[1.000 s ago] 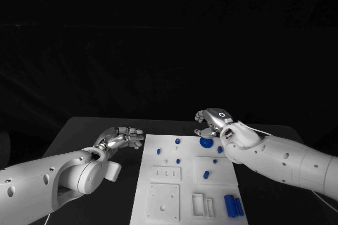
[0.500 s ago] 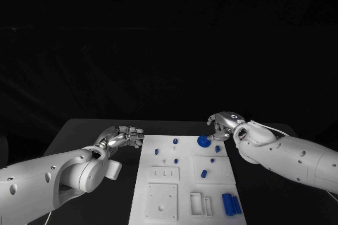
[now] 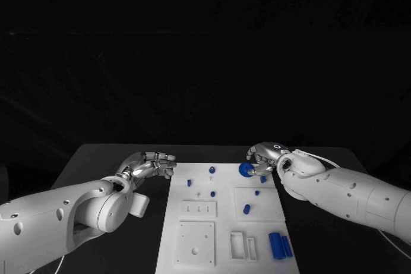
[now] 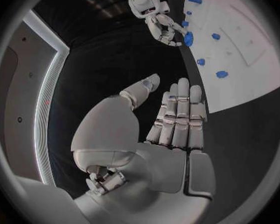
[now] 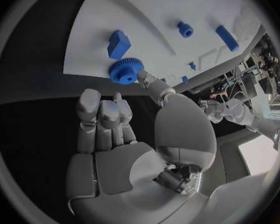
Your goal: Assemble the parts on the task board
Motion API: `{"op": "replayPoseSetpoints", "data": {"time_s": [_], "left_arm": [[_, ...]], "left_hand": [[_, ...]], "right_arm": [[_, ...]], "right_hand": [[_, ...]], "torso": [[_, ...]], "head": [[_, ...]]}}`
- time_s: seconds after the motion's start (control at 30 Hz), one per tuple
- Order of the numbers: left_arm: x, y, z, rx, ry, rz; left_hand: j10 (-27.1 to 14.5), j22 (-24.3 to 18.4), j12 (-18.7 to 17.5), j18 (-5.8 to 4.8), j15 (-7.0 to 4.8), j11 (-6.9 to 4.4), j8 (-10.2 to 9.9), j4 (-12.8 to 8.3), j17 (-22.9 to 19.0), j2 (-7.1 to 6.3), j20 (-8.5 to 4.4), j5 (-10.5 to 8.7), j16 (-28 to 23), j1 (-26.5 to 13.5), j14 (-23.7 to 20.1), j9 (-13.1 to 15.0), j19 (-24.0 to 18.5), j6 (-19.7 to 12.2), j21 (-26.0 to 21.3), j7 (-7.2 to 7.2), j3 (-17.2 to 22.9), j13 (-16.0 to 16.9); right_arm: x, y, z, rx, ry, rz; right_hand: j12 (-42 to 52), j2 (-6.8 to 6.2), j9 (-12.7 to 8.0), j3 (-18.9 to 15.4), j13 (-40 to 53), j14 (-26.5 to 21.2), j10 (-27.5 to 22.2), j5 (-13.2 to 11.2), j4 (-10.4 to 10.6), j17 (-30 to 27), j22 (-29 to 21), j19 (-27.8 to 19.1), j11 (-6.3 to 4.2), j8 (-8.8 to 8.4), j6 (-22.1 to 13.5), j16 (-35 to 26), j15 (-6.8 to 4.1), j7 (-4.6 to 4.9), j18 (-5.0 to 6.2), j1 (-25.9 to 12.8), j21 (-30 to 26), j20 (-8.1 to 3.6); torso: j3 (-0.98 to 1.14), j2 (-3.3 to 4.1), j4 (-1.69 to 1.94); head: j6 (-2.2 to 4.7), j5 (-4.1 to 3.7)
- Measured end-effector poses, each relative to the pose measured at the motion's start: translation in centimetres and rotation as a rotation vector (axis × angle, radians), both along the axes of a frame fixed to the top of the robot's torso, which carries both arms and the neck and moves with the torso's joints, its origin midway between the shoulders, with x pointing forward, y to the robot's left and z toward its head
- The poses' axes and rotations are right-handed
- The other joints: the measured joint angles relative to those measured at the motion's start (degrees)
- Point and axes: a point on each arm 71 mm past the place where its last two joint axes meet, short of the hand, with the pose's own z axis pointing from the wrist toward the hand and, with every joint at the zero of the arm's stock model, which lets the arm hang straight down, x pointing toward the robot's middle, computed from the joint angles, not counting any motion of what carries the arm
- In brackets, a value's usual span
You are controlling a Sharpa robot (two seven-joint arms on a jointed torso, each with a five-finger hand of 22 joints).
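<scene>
A black table (image 3: 111,161) stands against a dark, unlit background, and the white task board (image 3: 227,226) lies in the middle of it, running lengthwise away from the robot.

At the board's far right corner the right hand (image 3: 264,158) touches a blue gear (image 3: 246,169) at its rim; the right wrist view shows a fingertip pressed to the toothed edge of the gear (image 5: 126,70), just at the board's edge, with the other fingers held straight and close together. The gear rests on the board.

The left hand (image 3: 150,166) hovers over the table just off the board's far left edge. It holds nothing; in the left wrist view its fingers (image 4: 177,117) lie straight and side by side, the thumb set apart.

Besides the gear, the head view shows eight small blue parts on the board: two near the far left (image 3: 211,171), one (image 3: 213,194) toward the middle, three smaller ones on the right half (image 3: 246,209), and a pair of long cylinders (image 3: 280,245) lying side by side at the near right corner. The near half of the board also carries raised white blocks and slots (image 3: 198,245).
</scene>
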Motion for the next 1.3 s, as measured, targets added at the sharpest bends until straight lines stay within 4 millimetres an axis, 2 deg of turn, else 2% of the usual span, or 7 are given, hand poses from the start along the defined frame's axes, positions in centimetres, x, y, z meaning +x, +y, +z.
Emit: {"op": "replayPoseSetpoints", "data": {"time_s": [0.2,0.33,0.43,0.57,0.93,1.1,1.3], "left_arm": [[-0.09,-0.08,-0.03,-0.001,0.002,-0.003],[-0.10,-0.06,-0.03,-0.001,0.002,-0.003],[-0.11,-0.08,-0.03,-0.001,0.003,-0.004],[-0.14,-0.10,-0.02,-0.001,0.003,-0.005],[-0.16,-0.10,-0.02,-0.001,0.005,-0.006],[-0.17,-0.10,-0.03,-0.001,0.005,-0.007],[-0.15,-0.12,-0.04,-0.001,0.007,-0.007]], "left_hand": [[0.0,0.0,0.0,-0.06,0.00,0.00,0.0,0.0,0.0,0.00,0.00,0.00,0.0,0.0,0.0,0.0,0.0,0.0,0.0,0.00,0.0,0.0],[0.0,0.0,0.0,-0.10,0.00,0.00,0.0,0.0,0.0,0.00,0.00,0.00,-0.2,0.0,0.0,0.0,0.0,0.0,0.0,0.00,0.0,0.0],[0.0,0.0,0.0,-0.13,0.00,0.00,0.0,0.0,0.0,0.00,0.00,0.00,-0.2,0.0,0.0,0.0,0.0,0.0,0.0,0.00,0.0,0.0],[0.0,0.0,0.0,-0.35,0.00,0.00,0.0,0.0,0.0,0.00,0.00,0.00,-0.2,0.0,0.0,0.0,0.0,0.0,0.0,0.00,0.0,0.0],[0.0,0.0,0.0,-0.38,0.00,0.00,0.0,0.0,0.0,0.00,0.00,0.00,-0.2,0.0,0.0,0.0,0.0,0.0,0.0,0.00,0.0,0.0],[0.0,0.0,0.0,-0.40,0.00,0.00,-0.2,0.0,0.1,0.00,0.00,0.00,-0.2,0.0,0.0,0.0,0.0,0.0,0.0,0.00,0.0,0.0],[0.0,0.0,0.0,-0.41,0.00,0.00,-0.2,0.0,0.1,0.00,0.20,0.00,-0.2,0.0,0.0,0.0,-0.2,0.0,0.0,0.00,0.0,0.0]], "right_arm": [[0.00,-0.23,-0.69,0.001,0.023,-0.002],[0.03,0.01,-0.86,0.005,0.033,0.003],[0.08,0.10,-0.92,0.006,0.039,0.006],[0.13,0.07,-0.93,0.008,0.042,0.006],[0.31,0.13,-0.92,0.011,0.049,0.004],[0.36,0.32,-0.98,0.011,0.048,0.003],[0.38,0.47,-1.04,0.008,0.042,0.001]], "right_hand": [[1.0,0.23,0.2,0.9,1.2,-0.1,0.7,0.0,0.6,0.6,0.0,-0.1,-0.24,0.46,0.8,0.0,-0.07,-0.23,-0.02,0.2,0.8,-0.06],[1.3,0.60,0.2,2.2,1.6,-0.1,1.1,-0.9,1.3,1.1,0.0,-0.1,-0.12,0.79,1.5,0.0,-0.08,-0.32,-0.03,0.6,1.4,-0.07],[1.3,1.36,0.2,5.0,1.6,-0.1,1.3,-4.6,2.6,1.6,0.0,-0.2,-0.33,0.79,1.7,0.0,-0.08,-0.51,-0.04,1.4,2.0,0.05],[1.5,1.58,0.1,7.0,1.6,-0.1,1.5,-6.4,3.6,2.0,0.0,-0.5,-0.29,0.79,1.7,0.0,-0.08,-0.51,-0.04,1.6,2.4,0.13],[1.5,1.56,0.2,7.3,1.5,0.0,1.6,-6.6,3.9,2.4,0.0,-0.6,-0.19,0.79,2.0,0.0,-0.07,-0.22,-0.05,1.6,2.8,0.06],[1.5,0.49,0.1,5.6,1.5,0.0,1.6,-4.2,3.6,2.9,0.0,-0.7,-0.19,0.79,2.0,0.0,-0.05,-0.22,-0.05,0.5,3.2,0.14],[1.8,0.82,0.1,5.1,1.5,0.0,1.6,-4.0,3.6,3.1,0.0,-0.7,-0.19,0.84,2.3,0.0,0.01,0.00,-0.05,0.2,3.5,0.14]], "torso": [[-0.06,0.03,0.19],[-0.05,0.09,0.15],[-0.04,0.09,0.15],[-0.04,0.10,0.18],[-0.03,0.09,0.15],[-0.01,0.09,0.13],[-0.01,0.10,0.16]], "head": [[-0.39,0.16],[-0.48,0.20],[-0.58,0.15],[-0.65,0.14],[-0.82,0.05],[-0.89,0.00],[-0.98,-0.07]]}}
